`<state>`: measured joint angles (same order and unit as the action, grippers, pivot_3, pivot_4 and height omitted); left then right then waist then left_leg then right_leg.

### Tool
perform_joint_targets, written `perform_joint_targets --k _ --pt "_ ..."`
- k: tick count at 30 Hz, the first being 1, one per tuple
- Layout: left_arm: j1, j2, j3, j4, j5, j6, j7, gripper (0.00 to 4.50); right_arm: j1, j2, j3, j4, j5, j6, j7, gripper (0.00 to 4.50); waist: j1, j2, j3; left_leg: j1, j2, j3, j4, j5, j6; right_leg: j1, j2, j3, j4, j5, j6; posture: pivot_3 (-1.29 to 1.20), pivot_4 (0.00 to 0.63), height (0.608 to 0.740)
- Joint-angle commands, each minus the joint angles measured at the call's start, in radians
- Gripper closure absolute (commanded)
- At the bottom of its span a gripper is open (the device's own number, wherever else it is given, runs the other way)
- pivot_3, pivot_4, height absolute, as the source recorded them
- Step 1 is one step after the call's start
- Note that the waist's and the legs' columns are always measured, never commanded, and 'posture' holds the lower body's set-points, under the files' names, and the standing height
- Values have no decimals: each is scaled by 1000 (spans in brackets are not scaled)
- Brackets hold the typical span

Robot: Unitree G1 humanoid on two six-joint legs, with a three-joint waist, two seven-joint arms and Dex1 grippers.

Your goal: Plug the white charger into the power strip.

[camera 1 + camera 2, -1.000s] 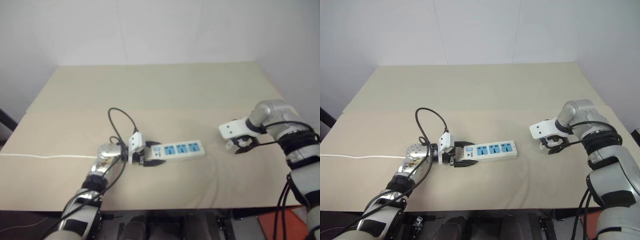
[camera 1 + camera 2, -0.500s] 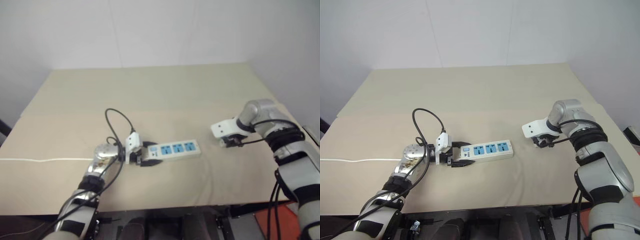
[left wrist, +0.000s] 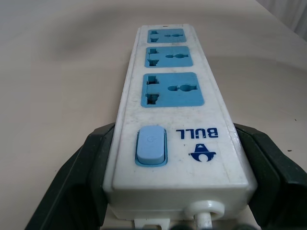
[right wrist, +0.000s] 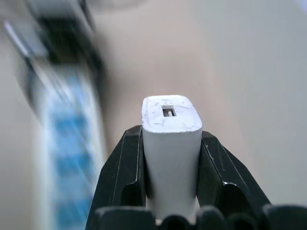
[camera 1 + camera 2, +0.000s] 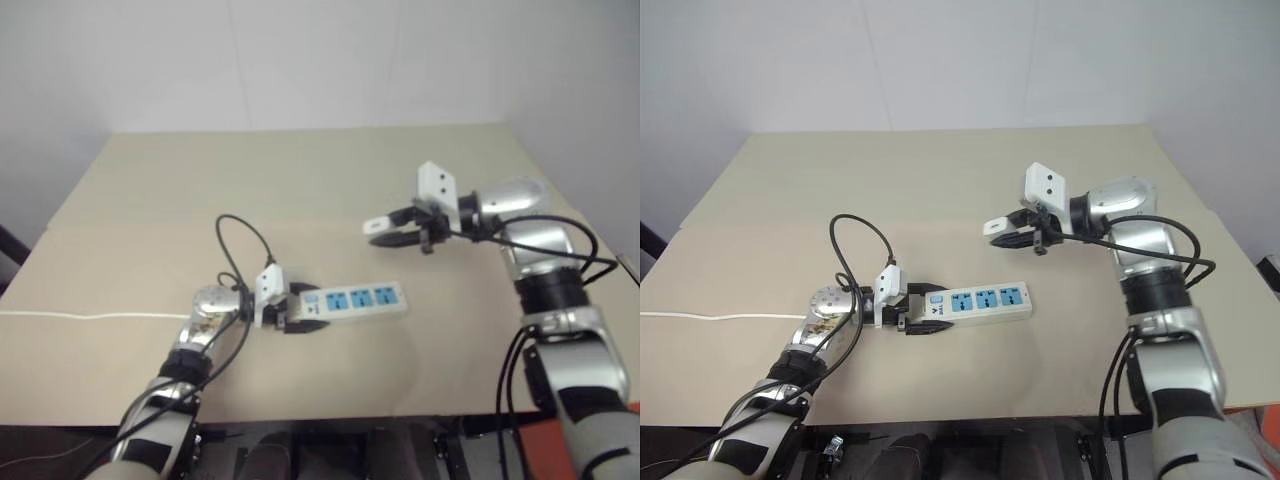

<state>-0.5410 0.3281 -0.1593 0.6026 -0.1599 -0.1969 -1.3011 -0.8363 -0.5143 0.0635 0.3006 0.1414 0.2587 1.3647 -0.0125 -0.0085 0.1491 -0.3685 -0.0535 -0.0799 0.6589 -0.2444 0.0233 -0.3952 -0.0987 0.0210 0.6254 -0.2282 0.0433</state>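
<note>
White charger [image 4: 171,143] now lifted above table [image 5: 940,180].

The power strip [image 5: 352,299] lies flat on the table [image 5: 300,190], low and left of centre in the head views. Its left end sits between the left gripper's [image 5: 297,313] fingers. The white charger [image 5: 997,225] hangs above the table, up and right of the strip, well apart from it, between the right gripper's [image 5: 1008,232] fingers.

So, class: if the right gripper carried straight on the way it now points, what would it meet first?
Probably nothing soon: the right gripper, clamping the white charger, points across above the table; the power strip lies nearer the robot, off that line.
</note>
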Motion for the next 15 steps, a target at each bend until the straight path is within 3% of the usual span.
perform_joint_targets --k 1,9,15 --pt "19 21 -26 22 21 21 -19 1204 129 76 -43 -172 98 80 -136 3380 1 0 0 -1 0 0 0 0 0 -1 0 0 0 0 0 0 150 740" --pt "3 46 -40 26 14 16 -82 1204 250 236 -2 -230 188 83 -237 3380 -6 0 0 -1 -1 1 0 0 0 -8 5 6 5 1 -2 0 150 740" --pt "-11 45 -43 47 19 12 -100 1204 296 252 70 -195 146 -7 -222 3380 -5 0 0 -2 -1 1 0 0 0 -8 5 6 4 1 -2 0 150 740"
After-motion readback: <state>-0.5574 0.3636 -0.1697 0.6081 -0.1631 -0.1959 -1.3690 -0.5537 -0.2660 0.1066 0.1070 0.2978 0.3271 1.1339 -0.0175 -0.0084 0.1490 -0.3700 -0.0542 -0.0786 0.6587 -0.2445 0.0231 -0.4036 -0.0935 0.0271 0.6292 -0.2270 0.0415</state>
